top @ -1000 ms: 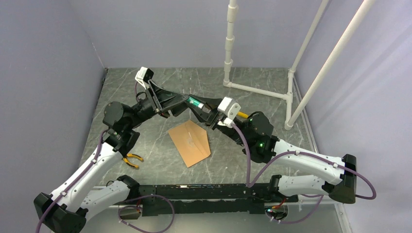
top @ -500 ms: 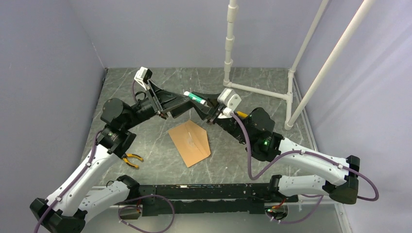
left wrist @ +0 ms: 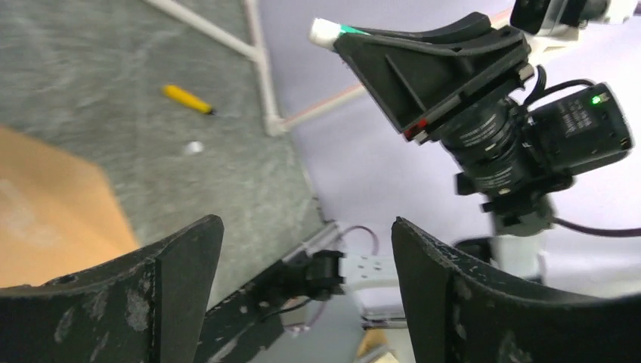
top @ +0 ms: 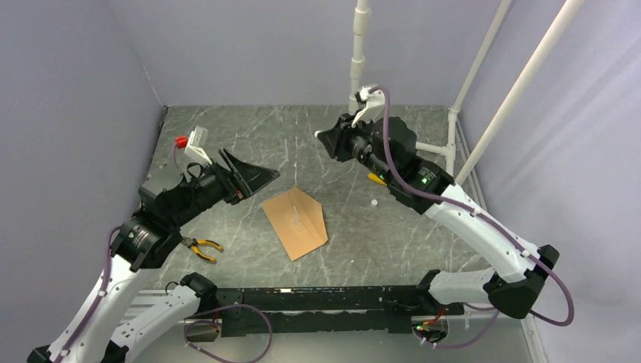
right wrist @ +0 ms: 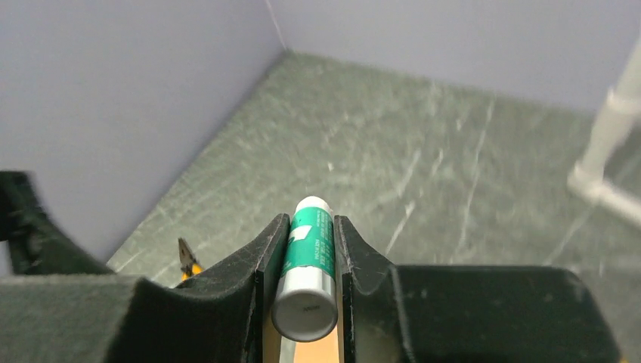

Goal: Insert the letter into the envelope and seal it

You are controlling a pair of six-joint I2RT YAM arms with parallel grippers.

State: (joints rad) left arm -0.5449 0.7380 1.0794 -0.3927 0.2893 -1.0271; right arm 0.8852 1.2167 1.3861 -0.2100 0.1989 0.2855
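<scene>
The brown envelope (top: 295, 223) lies flat at the table's middle, its pointed flap toward the right; a corner of the envelope (left wrist: 45, 212) shows in the left wrist view. The letter is out of view. My left gripper (top: 261, 180) hangs open and empty just left of the envelope, its fingers (left wrist: 181, 265) wide apart. Raised above the back of the table, my right gripper (top: 323, 138) is shut on a green-and-white glue stick (right wrist: 310, 261), which pokes out past the fingertips. The left wrist view shows the same glue stick (left wrist: 326, 30) with a white tip.
Orange-handled pliers (top: 200, 246) lie at the front left. A yellow stick (top: 376, 179) and a small white round piece (top: 373, 203) sit right of the envelope. A white pipe frame (top: 401, 140) stands at the back right. Grey walls close in the left and back.
My left gripper opened and drew back to the left, away from the glue stick. The right arm moved the glue stick down and toward the back.
</scene>
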